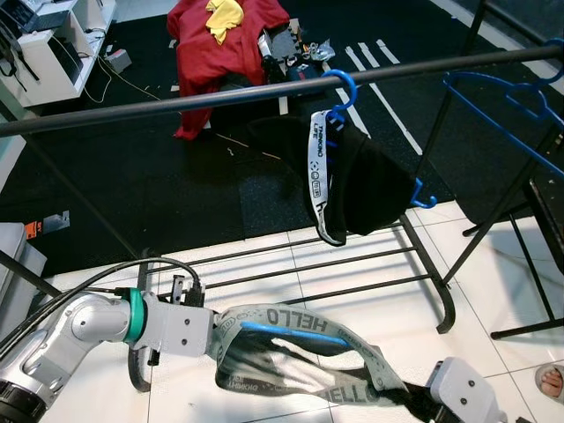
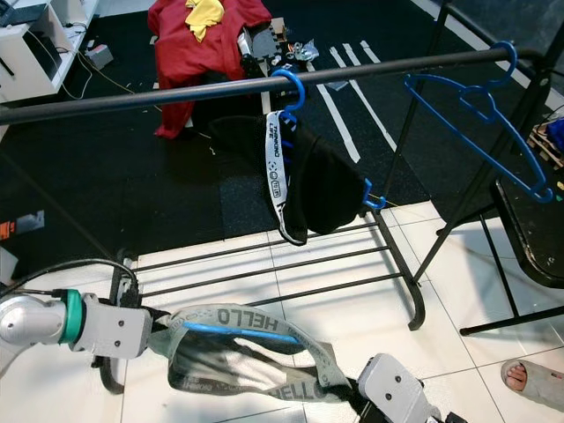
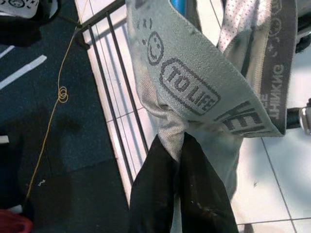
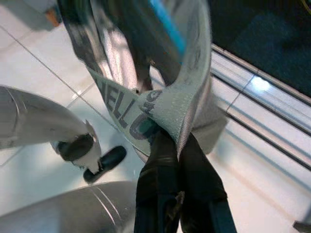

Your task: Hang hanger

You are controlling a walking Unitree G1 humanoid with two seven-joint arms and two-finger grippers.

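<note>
the carry-to-the-rail step looks to be in hand: a blue hanger (image 1: 295, 333) threaded through a grey garment (image 1: 291, 352) with a "hello" waistband is held low over the white tiled floor (image 1: 370, 291), stretched between the two arms and well below the rail (image 1: 264, 92). the left gripper (image 3: 180, 145) has its black fingers (image 3: 150, 194) pinched shut on one end of the waistband, and the right gripper (image 4: 177, 150) is likewise clamped tight on the other end, with a flash of the blue hanger just beyond it. up on the rail a black garment (image 1: 352, 176) already hangs from a blue hook (image 1: 342, 88), and an empty blue hanger (image 2: 480, 119) sits further along to the right. the held hanger's own hook cannot be made out. the next move likely calls for lifting the bundle toward the free stretch of rail left of the black garment, and for getting the hook uppermost and clear of the cloth before trying to catch it over the bar.
</note>
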